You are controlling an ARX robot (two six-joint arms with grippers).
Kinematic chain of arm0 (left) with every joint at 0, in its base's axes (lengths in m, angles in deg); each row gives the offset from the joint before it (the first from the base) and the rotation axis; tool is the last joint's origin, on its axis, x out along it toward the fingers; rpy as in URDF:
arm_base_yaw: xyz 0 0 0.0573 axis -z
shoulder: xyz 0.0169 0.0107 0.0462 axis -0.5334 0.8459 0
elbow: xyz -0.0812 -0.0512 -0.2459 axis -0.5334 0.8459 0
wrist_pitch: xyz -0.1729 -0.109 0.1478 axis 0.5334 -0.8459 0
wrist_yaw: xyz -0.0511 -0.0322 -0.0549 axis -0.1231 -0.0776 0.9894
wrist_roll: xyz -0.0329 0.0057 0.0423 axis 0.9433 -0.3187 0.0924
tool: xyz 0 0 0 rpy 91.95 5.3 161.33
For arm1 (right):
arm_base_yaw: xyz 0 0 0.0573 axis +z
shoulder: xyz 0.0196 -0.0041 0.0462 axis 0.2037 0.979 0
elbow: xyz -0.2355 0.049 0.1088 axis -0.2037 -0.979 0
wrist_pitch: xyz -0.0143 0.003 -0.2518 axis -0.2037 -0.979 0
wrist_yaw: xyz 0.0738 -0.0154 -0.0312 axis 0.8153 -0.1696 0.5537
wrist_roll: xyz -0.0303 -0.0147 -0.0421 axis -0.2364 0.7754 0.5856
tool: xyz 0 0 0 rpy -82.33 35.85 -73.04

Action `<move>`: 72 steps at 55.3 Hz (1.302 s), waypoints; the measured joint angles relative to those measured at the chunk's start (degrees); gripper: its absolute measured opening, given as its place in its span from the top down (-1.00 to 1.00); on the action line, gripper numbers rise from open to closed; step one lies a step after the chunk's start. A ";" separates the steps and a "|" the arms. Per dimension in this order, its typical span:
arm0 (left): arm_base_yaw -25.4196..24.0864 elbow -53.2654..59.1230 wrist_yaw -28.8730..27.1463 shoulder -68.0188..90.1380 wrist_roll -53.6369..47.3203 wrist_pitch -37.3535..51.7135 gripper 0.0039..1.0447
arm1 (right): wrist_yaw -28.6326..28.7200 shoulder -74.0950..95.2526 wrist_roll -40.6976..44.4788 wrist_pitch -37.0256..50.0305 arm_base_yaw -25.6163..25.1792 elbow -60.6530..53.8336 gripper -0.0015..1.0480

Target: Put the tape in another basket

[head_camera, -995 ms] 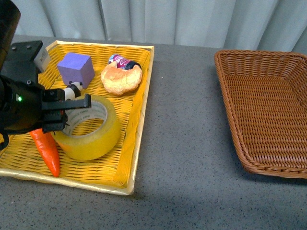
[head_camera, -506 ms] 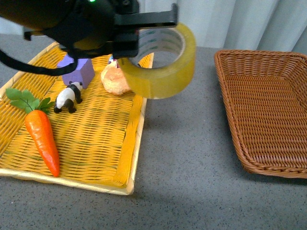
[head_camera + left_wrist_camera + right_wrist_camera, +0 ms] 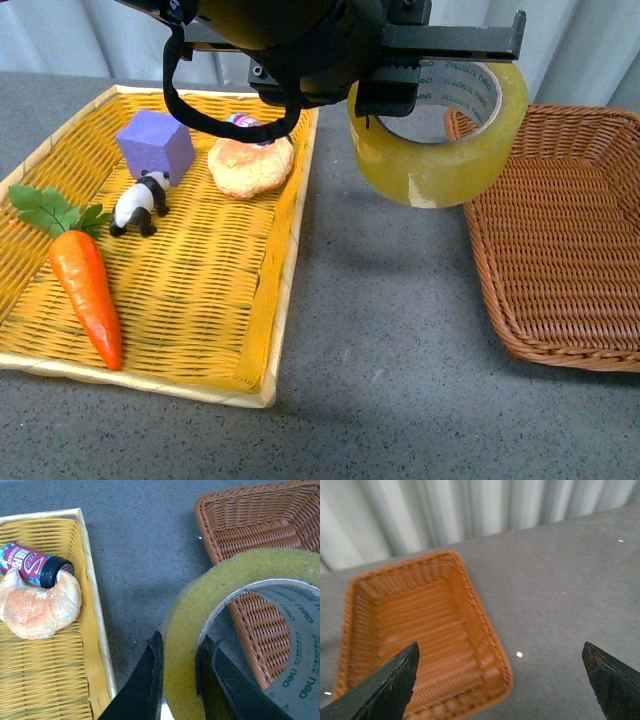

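Grey speckled tabletop (image 3: 380, 340) (pale curtain (image 3: 60, 45) behind) bears the basket (image 3: 570, 230).

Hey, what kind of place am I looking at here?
Probably a robot test bench, not a home: bare grey tabletop, plain curtain behind, a yellow tray of toy props like the carrot and panda, and the left gripper holding tape near the wicker basket.

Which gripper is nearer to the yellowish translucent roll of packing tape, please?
Left: the left gripper grips the yellowish packing tape roll by its wall. The right gripper is open, facing the brown wicker basket.
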 joint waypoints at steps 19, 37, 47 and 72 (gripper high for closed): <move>1.14 -0.02 -0.66 0.24 -4.94 1.53 0.70 | 29.90 27.67 -3.98 -5.40 -4.11 23.12 -0.83; 2.40 -1.09 0.13 0.26 -8.04 1.84 0.70 | 38.97 38.75 -2.67 -14.62 -2.64 36.83 -0.83; 2.71 -1.88 0.35 0.39 -8.94 1.86 0.70 | 40.35 39.39 -2.60 -16.37 -0.90 37.03 -0.83; 2.64 -2.12 0.07 1.03 -9.40 1.86 0.70 | 40.44 50.16 -2.69 -16.06 4.85 36.39 -0.83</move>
